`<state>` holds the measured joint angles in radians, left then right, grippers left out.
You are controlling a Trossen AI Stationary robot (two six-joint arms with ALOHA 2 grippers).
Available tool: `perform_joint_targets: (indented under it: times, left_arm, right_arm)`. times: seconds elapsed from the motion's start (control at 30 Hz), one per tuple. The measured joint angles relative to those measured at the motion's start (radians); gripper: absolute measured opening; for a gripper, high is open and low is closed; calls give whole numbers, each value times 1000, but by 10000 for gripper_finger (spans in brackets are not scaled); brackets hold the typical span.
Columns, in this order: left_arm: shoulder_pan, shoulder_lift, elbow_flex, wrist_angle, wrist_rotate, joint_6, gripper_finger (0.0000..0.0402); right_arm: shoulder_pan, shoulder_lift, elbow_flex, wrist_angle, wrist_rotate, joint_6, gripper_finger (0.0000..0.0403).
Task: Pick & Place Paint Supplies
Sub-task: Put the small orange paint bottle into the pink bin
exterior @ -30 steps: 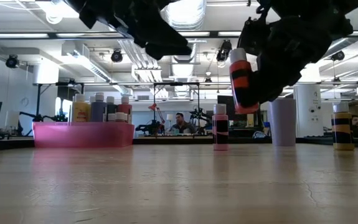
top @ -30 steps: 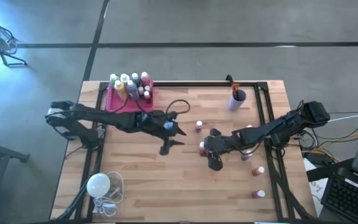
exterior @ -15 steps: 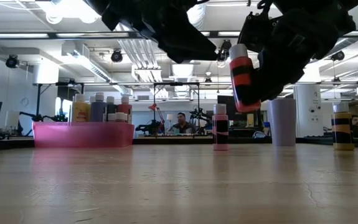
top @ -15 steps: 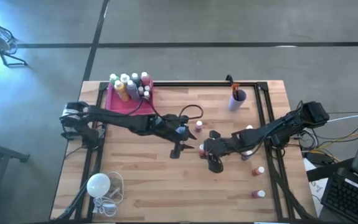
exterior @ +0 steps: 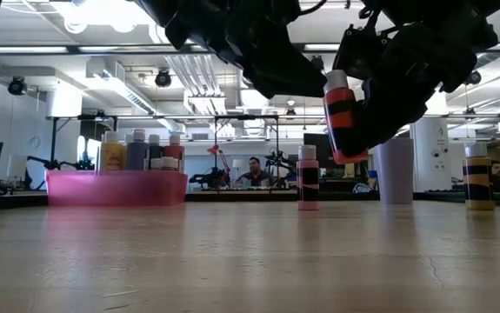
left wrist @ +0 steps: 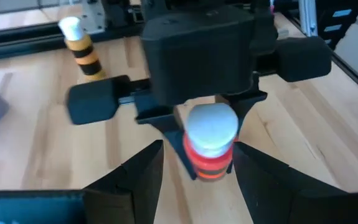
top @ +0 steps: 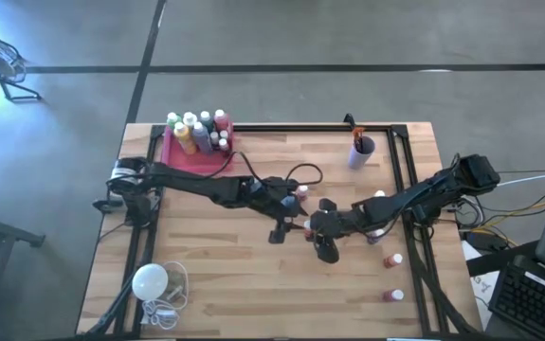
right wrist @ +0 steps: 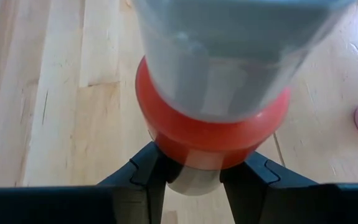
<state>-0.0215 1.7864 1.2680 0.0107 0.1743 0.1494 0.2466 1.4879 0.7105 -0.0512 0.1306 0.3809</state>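
Since the earlier frames, the left arm has extended across the table from the pink tray side, bringing the left gripper [top: 285, 224] up to the bottle held by the right arm; the right arm has barely shifted.

Nearest the table-height camera, the right gripper [exterior: 360, 111] holds a red paint bottle [exterior: 339, 113] with a black band and white cap, lifted clear of the table [exterior: 250, 261] and roughly upright. Its fingers are clamped on the bottle body. The raised, cap-exposed hold reads as a handover posture, since the tray lies on the left arm's side.

The left gripper's fingers [left wrist: 135, 180] stand apart, one on each side of the bottle's cap, not yet closed on it.

Farther back stand a pink bottle [exterior: 308, 177], a lavender cup [exterior: 394, 170] and a yellow striped bottle [exterior: 479, 176]. The pink tray [exterior: 116, 188] already carries several bottles.

View differences:
- The low view confirms the bottle is off the table; the high view does not.
- The left wrist view shows the open fingers flanking the cap.
- The right wrist view shows the red bottle [right wrist: 213, 124] seated between its own fingers.
- The high view alone shows a white bulb [top: 149, 280] and two small reddish bottles [top: 393, 277] at the near right edge.
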Motion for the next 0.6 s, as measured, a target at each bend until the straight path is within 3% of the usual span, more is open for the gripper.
perform_joint_targets:
  times: [0.6]
  left_arm:
    - [-14,33,29,33,25,0,197]
  right_arm:
    - [0,0,0,3,0,0,127]
